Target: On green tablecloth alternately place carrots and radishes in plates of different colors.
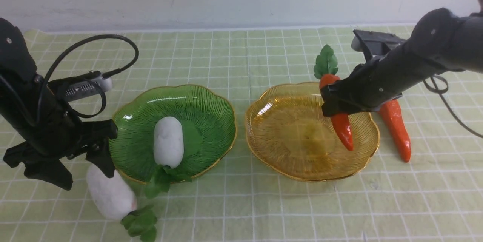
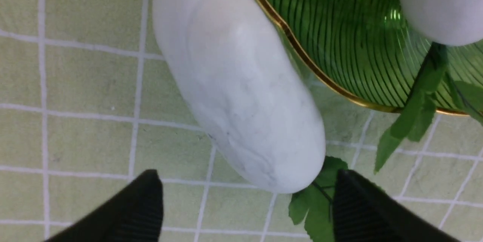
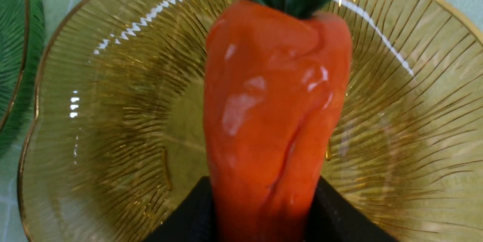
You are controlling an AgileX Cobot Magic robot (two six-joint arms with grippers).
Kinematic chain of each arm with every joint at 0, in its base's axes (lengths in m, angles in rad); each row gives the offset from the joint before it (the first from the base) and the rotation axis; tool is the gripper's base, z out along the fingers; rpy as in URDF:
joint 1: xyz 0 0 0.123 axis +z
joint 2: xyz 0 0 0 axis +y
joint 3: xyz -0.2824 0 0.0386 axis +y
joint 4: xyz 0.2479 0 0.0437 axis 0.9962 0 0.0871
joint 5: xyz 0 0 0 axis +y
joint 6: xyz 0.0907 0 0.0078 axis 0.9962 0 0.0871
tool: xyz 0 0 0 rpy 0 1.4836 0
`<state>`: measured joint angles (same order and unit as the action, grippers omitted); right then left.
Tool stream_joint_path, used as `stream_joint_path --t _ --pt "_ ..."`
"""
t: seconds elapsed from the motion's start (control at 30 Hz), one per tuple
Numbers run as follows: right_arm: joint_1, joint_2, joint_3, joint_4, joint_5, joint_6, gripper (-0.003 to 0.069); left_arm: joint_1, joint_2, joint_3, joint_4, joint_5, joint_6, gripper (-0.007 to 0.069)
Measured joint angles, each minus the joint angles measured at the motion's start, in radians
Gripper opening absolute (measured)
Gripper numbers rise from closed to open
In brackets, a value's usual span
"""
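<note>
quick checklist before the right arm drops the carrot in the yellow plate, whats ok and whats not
1. Right hand opening around the carrot: ok.
2. Carrot above the amber plate, not the green plate: ok.
3. Amber plate free of other items: ok.
4. Carrot tip already touching the plate: cannot tell.
5. Left hand away from the amber plate, open over the loose radish: ok.
</note>
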<state>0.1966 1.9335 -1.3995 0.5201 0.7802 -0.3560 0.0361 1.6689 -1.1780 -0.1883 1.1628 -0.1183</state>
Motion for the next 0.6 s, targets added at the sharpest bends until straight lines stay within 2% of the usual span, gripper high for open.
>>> stream_joint_path --t 0.03,0.07,0.1,0.13,0.17,0.27,0.37,0.6 --pt "0.0 0.0 0.0 0.0 0.001 0.001 0.0316 0.0 0.003 0.0 0.0 -0.001 0.0 0.0604" --pt "0.0 0.001 -0.006 -0.009 0.013 0.014 0.0388 0.0 0.03 0.0 -0.002 -0.015 -0.001 0.0657" --pt "0.0 0.001 -0.007 -0.01 0.017 0.017 0.0398 0.0 0.036 0.0 -0.003 -0.017 -0.001 0.0664" --pt "0.0 0.001 -0.025 -0.024 0.047 0.044 0.0501 0.0 0.061 0.0 -0.003 -0.022 -0.001 0.0679" --pt "0.0 0.001 -0.027 -0.026 0.05 0.049 0.0509 0.0 0.064 0.0 -0.003 -0.022 -0.001 0.068" --pt "0.0 0.001 -0.069 -0.064 0.1 0.066 0.0617 0.0 0.105 0.0 -0.005 -0.022 0.012 0.0682" --pt "0.0 0.001 -0.111 -0.103 0.133 0.087 0.0652 -0.006 0.13 0.0 0.001 -0.012 0.042 0.0665" --pt "0.0 0.001 -0.162 -0.123 0.168 0.13 0.0656 -0.02 0.149 -0.001 -0.015 -0.031 0.054 0.0569"
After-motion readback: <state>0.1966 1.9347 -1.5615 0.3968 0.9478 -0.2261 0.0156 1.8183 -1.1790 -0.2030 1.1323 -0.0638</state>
